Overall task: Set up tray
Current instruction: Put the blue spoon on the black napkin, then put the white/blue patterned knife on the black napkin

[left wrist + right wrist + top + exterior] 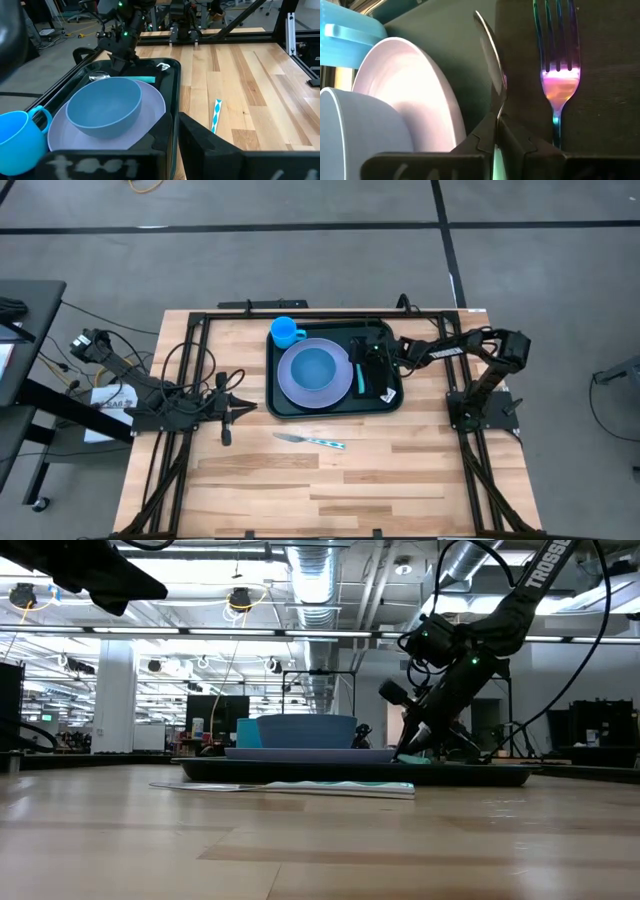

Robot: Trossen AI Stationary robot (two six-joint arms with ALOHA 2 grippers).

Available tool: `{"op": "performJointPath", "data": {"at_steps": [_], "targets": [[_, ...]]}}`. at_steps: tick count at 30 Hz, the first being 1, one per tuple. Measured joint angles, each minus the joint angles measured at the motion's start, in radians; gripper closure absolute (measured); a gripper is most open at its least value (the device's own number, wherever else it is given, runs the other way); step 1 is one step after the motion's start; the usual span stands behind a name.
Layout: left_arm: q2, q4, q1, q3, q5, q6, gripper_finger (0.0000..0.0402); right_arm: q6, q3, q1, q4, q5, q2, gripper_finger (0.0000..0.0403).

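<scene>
Two arms share the wooden table (400, 470). Nearest the front edge lies a knife (310, 441) with a patterned teal handle, alone on the bare wood just in front of the tray (283, 406). That dark green tray sits toward the back middle of the table and holds a lavender plate (340, 384) with a blue bowl (314, 367) on it, a blue cup (285, 332) at its far left corner, and a black napkin (610, 75) on its right side. A fork (559, 75) lies on the napkin. The right gripper (496, 131) reaches over the tray's right side, its fingers pressed together on the handle of a spoon (492, 55), whose bowl lies between the plate's rim and the fork, at the napkin's edge. The left gripper (246, 406) waits just left of the tray, above the wood, its fingers pressed together with nothing between them.
</scene>
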Motion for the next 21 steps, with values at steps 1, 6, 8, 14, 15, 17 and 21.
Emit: {"op": "performJointPath", "data": {"at_steps": [1,6,8,14,15,17,21], "targets": [[0.0,0.0,0.0,0.0,0.0,0.0,0.0387,0.0,0.0,0.0,0.0,0.0,0.0,0.0386],[0.0,0.0,0.0,0.0,0.0,0.0,0.0387,0.0,0.0,0.0,0.0,0.0,0.0,0.0384],[0.0,0.0,0.0,0.0,0.0,0.0,0.0387,0.0,0.0,0.0,0.0,0.0,0.0,0.0384],[0.0,0.0,0.0,0.0,0.0,0.0,0.0387,0.0,0.0,0.0,0.0,0.001,0.0,0.0383],[0.0,0.0,0.0,0.0,0.0,0.0,0.0387,0.0,0.0,0.0,0.0,0.003,0.0,0.0383],[0.0,0.0,0.0,0.0,0.0,0.0,0.0387,0.0,0.0,0.0,-0.001,0.015,0.0,0.0383],[0.0,0.0,0.0,0.0,0.0,0.0,0.0387,0.0,0.001,0.0,-0.003,0.02,-0.001,0.0384]]}}
